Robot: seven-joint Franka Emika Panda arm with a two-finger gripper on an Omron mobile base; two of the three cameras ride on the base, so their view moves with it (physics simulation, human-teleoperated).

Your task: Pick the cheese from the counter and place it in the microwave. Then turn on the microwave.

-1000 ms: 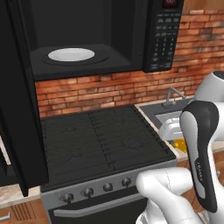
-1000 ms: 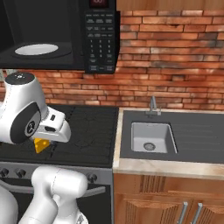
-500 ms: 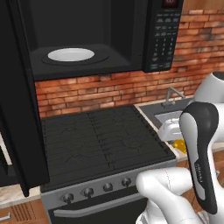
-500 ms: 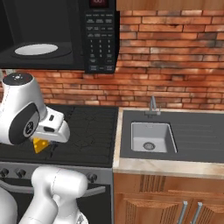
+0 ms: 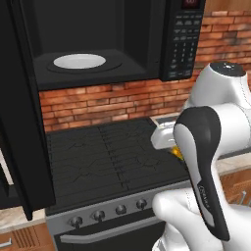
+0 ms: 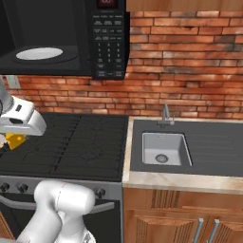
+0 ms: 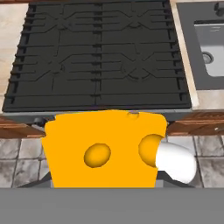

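The gripper [image 6: 9,140] is grasping the cheese [image 7: 105,148], its jaws clenched on the yellow-orange wedge, which is sitting between them and blocking the fingertips from sight in the hand view. In that view, 2 round hollows are showing on the wedge's broad face. In the right base view the cheese [image 6: 15,141] is peeking out just under the white hand, lifted clear of the black stovetop [image 6: 71,144] below the jaws. In the left base view a sliver of the cheese [image 5: 175,153] is showing beside the forearm. Beyond the jaws in the hand view, the stovetop [image 7: 100,57] is spreading out, with a strip of the counter [image 7: 11,39] to one side of it and the sink [image 7: 210,48] to the other. Above the jaws, the microwave [image 5: 103,44] is standing with its door [image 5: 22,122] swung open, and a white plate [image 5: 79,61] is lying inside. Its button panel [image 6: 108,42] is facing out at the right side.
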